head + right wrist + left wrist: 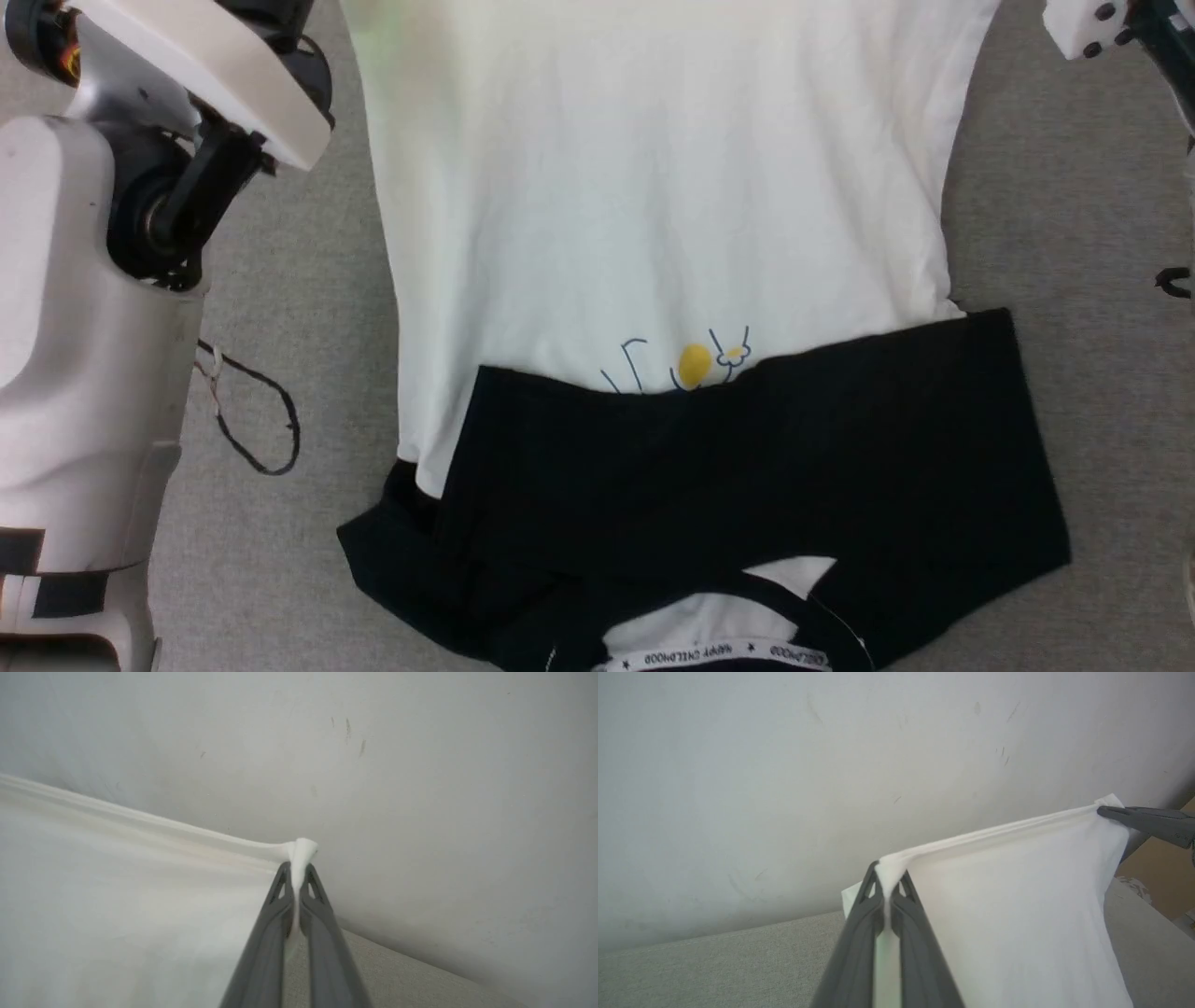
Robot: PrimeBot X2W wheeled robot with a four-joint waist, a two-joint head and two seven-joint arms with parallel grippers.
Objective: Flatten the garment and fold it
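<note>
The garment (pixel 653 215) is a white T-shirt with a black upper part and a small yellow-and-blue print (pixel 695 364). Its black part and collar lie on the grey surface near me, while its white body rises away toward the top of the head view. In the left wrist view my left gripper (pixel 889 877) is shut on one corner of the white hem (pixel 1017 914), which stretches taut to the right gripper's fingers (pixel 1143 819) at the far corner. In the right wrist view my right gripper (pixel 297 865) is shut on the other hem corner (pixel 302 848).
My pale left arm (pixel 84 308) stands at the left of the head view, with a thin black cable loop (pixel 261 411) on the grey surface (pixel 1074 233) beside it. A pale wall (pixel 831 765) rises behind the surface. A brown box (pixel 1162 872) stands at the right.
</note>
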